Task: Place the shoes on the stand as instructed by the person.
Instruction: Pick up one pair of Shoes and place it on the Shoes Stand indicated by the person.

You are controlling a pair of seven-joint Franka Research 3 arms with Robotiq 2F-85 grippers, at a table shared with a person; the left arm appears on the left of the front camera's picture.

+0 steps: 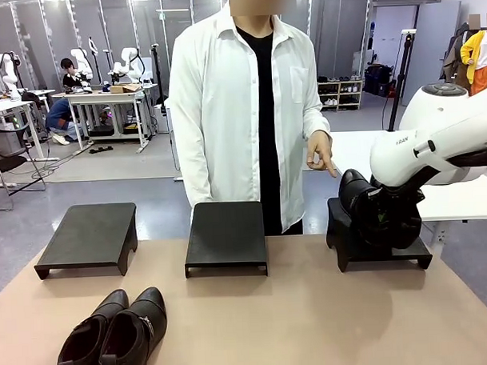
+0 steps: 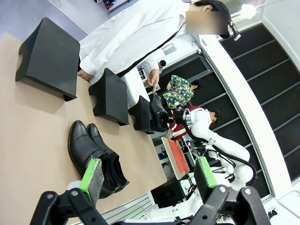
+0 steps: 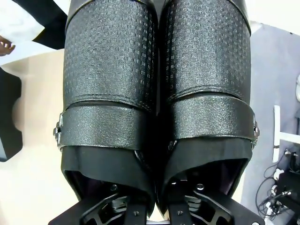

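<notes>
Front view: a wide tan table [image 1: 312,324] fills the foreground, and a person [image 1: 225,111] in an open white shirt over a black tee stands at its far side. The robot's white right arm [image 1: 442,143] reaches in from the right. Three low black stands line the far edge: a left stand [image 1: 89,232], a middle stand [image 1: 226,231] and a right stand [image 1: 390,260]. One pair of shoes [image 1: 368,206] is over the right stand, toes tipped up; whether it touches the stand I cannot tell. The right pincer [image 3: 159,208] is clamped on this pair from inside its openings. The loose pair [image 1: 113,335] lies side by side on the table near the front left. The left pincer [image 2: 148,174] hangs with its green pads apart, holding nothing. The person's hand [image 1: 321,152] points a finger down toward the right stand.
</notes>
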